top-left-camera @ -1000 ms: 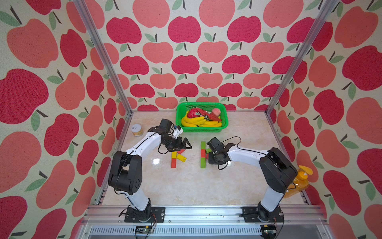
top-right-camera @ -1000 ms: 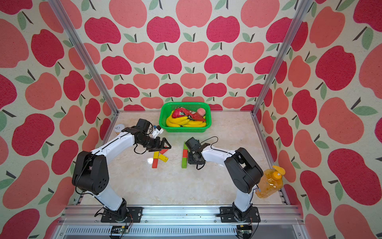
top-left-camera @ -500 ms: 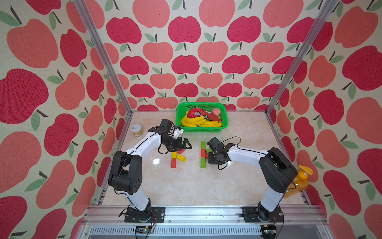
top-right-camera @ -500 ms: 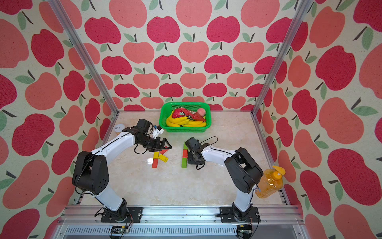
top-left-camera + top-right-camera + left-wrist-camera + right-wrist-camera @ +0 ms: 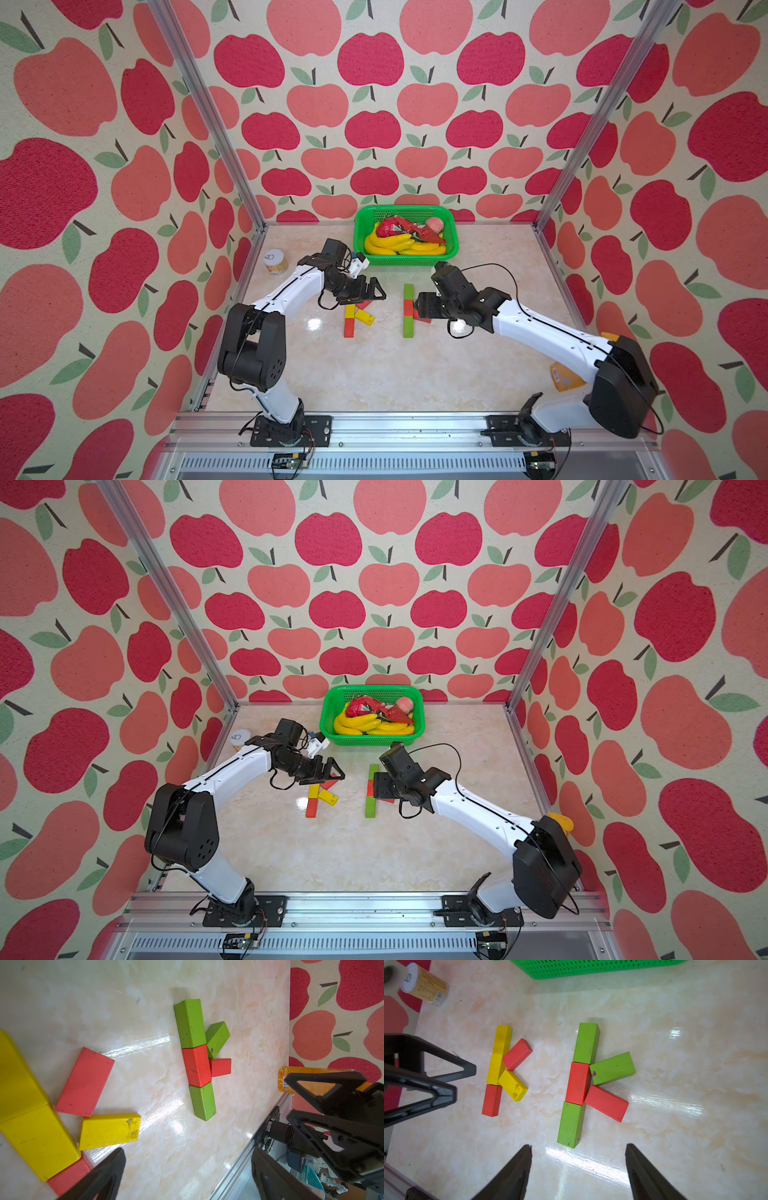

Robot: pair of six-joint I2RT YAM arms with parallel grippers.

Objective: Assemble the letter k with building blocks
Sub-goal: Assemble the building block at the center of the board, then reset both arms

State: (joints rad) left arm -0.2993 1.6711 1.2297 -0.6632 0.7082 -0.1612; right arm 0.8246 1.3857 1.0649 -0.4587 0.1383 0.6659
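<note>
Two k shapes of building blocks lie flat mid-table. One has a green-red-green column (image 5: 578, 1082) with a green block (image 5: 612, 1068) and a red block (image 5: 606, 1103) slanting off it. Its column shows in both top views (image 5: 408, 309) (image 5: 371, 789). The other k (image 5: 495, 1069) (image 5: 353, 318) is a yellow-yellow-red column with red and yellow slanted blocks. My right gripper (image 5: 578, 1147) (image 5: 419, 307) is open and holds nothing, just beside the green-red-green column. My left gripper (image 5: 188, 1152) (image 5: 374, 291) is wide open over the yellow k's far end.
A green basket (image 5: 405, 261) of toy bananas and red items stands at the back. A small can (image 5: 275, 262) sits at the back left. An orange bottle (image 5: 565, 378) stands at the front right. An aluminium rail runs along the front edge.
My right gripper's jaws have spread apart. My right arm has risen, my left arm has not visibly shifted, and the blocks lie where they were.
</note>
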